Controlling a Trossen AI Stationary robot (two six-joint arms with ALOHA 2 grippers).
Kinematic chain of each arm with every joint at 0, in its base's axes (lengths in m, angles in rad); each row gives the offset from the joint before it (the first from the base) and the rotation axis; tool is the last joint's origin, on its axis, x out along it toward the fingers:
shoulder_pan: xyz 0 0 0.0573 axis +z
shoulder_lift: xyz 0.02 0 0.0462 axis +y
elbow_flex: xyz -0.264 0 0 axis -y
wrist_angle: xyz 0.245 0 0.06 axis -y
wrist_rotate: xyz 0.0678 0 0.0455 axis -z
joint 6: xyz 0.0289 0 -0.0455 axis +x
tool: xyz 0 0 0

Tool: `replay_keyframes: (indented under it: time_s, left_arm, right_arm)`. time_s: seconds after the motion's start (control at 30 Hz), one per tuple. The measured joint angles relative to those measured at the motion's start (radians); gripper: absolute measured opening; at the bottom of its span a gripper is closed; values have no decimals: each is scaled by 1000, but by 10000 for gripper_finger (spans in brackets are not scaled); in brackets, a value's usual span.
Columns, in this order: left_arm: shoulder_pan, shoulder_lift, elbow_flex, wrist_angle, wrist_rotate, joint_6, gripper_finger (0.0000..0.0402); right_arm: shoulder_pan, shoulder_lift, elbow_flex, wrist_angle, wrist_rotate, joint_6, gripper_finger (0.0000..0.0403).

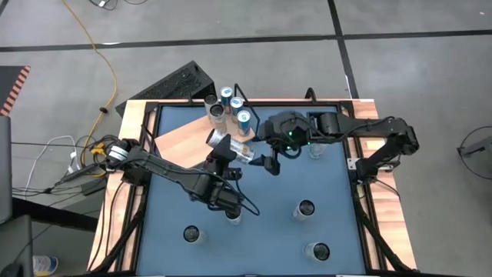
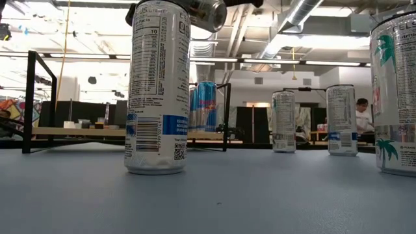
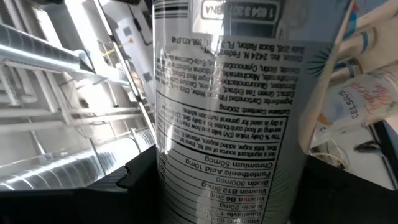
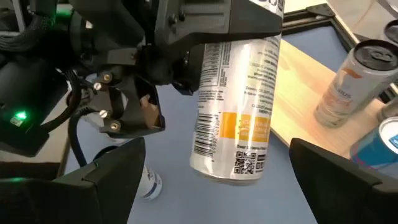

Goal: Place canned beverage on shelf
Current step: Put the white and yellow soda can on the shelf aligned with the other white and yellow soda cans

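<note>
My left gripper [image 1: 227, 151] grips a can [image 4: 239, 112] above the blue table [image 1: 307, 181] beside the shelf [image 1: 188, 137]; my right gripper [image 1: 270, 163] gapes nearby; grey floor [image 1: 400, 69] surrounds.

held can [image 3: 230, 112]: "chromium 50mcg" | far can [image 3: 364, 99]: "celsius"

Overhead and table-level views, both wrist close-ups on one shared can [image 4: 239, 118].
</note>
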Motion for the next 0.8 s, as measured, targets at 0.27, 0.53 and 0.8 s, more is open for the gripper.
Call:
replay_keyframes:
  time_s: [0.27,0.53,0.8]
  left_arm:
    - [0,0,0,240,55,209,232]
    - [-1,0,0,367,71,342,232]
    - [-1,0,0,382,71,347,232]
  right_arm:
    - [-48,1,0,0,-53,-31,383]
    - [-57,61,2,-39,-113,-43,383]
    - [-67,102,0,-81,-136,-61,383]
